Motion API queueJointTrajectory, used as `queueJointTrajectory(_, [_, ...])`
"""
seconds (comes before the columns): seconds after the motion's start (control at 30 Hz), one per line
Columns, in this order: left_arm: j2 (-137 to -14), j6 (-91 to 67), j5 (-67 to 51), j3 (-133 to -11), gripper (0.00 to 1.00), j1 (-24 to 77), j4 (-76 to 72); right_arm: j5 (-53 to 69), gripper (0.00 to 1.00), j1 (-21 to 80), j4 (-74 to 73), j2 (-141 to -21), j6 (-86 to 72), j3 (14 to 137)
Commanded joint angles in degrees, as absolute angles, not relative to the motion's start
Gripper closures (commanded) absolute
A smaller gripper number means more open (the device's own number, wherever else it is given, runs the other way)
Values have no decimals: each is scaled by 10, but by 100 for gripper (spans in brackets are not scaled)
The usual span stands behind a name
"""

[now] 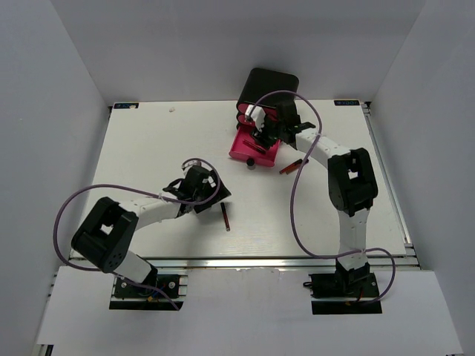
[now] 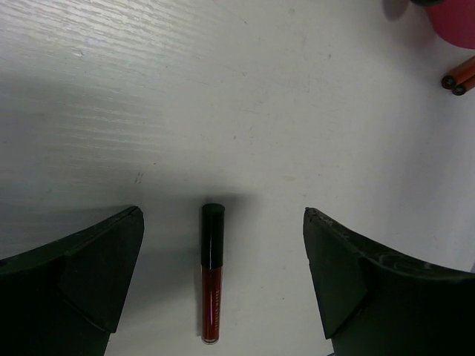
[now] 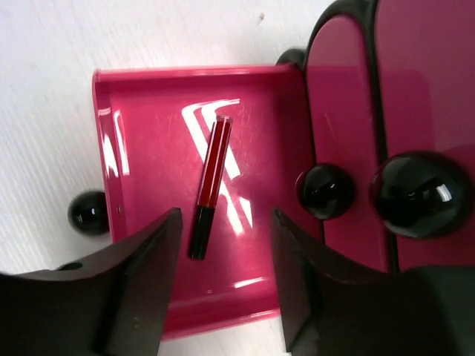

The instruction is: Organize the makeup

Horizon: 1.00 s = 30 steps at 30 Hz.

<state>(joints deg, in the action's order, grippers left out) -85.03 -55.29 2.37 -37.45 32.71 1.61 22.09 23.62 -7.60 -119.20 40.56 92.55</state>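
A dark red lip-gloss stick with a black cap (image 2: 211,273) (image 1: 225,218) lies on the white table between the wide-open jaws of my left gripper (image 2: 223,259); from above it shows just right of that gripper. My right gripper (image 3: 226,256) is open and empty over the pulled-out pink drawer (image 3: 141,170), where a second red stick with a black cap (image 3: 208,185) lies flat. Two thin red-brown pencils (image 1: 294,165) lie on the table right of the drawer, and their tips show in the left wrist view (image 2: 460,77). No compacts or palettes are in view.
The black box with pink drawers (image 1: 267,93) stands at the back centre, its lowest drawer (image 1: 245,144) pulled out toward the front. Two closed drawer fronts with black round knobs (image 3: 413,194) sit above the open drawer. White walls enclose the table.
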Motion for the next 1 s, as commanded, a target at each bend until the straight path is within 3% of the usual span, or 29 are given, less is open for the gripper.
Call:
queueJointTrajectory(0.0, [-885,-544,68,-410,3,350,118,207,42,237,-98,-1180,400,948])
queueJointTrajectory(0.1, [-914,-544,99,-445,5,370,164,203,28,236,-75,-1150,376,911])
queueJointTrajectory(0.17, [-930,-547,122,-466,8,383,201,206,25,235,-48,-1108,364,861])
queueJointTrajectory(0.4, [-1006,-544,170,-556,20,431,305,224,22,222,21,-965,309,725])
queueJointTrajectory(0.67, [-1072,-558,171,-605,24,489,374,240,22,183,12,-895,273,679])
queueJointTrajectory(0.73, [-1082,-561,167,-606,33,492,378,241,22,175,10,-878,268,668])
queueJointTrajectory(0.83, [-1099,-568,164,-605,56,497,379,246,22,158,3,-855,256,657])
queueJointTrajectory(0.97, [-1116,-567,171,-602,58,497,373,247,22,127,21,-820,234,623])
